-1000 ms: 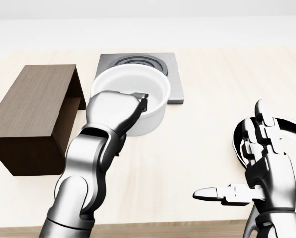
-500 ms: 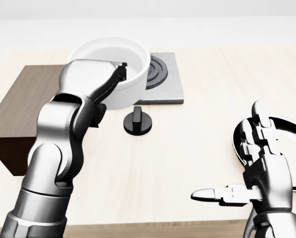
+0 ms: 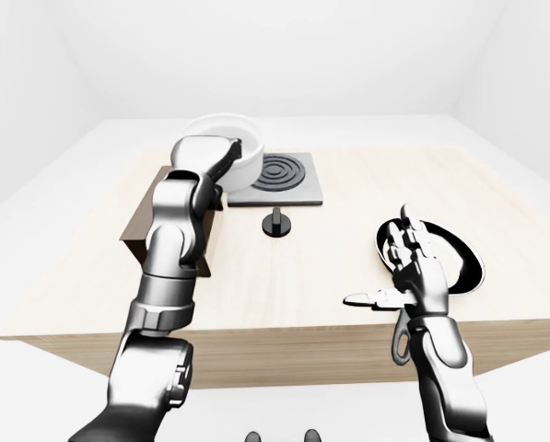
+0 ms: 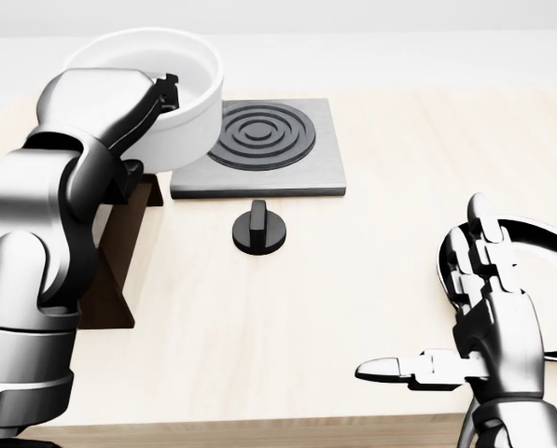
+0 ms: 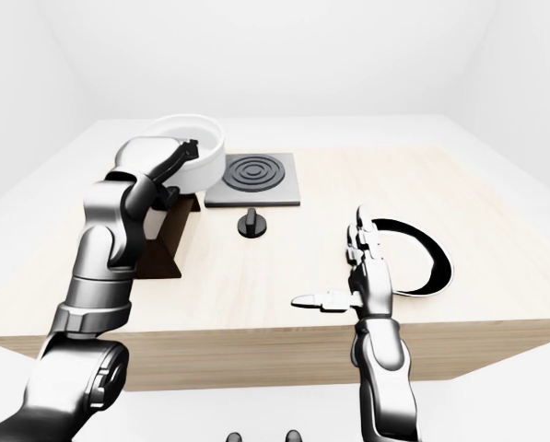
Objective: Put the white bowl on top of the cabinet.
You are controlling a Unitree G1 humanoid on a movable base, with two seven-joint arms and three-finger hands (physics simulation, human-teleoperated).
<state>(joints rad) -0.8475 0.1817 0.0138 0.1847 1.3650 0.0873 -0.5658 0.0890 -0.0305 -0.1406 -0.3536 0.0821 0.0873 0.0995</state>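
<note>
The white bowl is round and deep, at the top left of the head view. My left hand is shut on its rim, one finger hooked inside, and holds it up in the air. The dark brown cabinet lies below it, mostly hidden behind my left arm; it shows better in the left-eye view. The bowl hangs over the cabinet's upper right end, next to the stove plate. My right hand is open and empty, fingers spread, low at the right.
A grey stove plate with a black ringed burner lies right of the bowl. A black knob stands below it. A black pan lies at the right edge, behind my right hand. The wooden table's near edge runs along the bottom.
My left hand has carried the bowl up and to the left, from in front of the stove plate to over the cabinet. The knob and burner are now uncovered. The right hand has barely moved.
</note>
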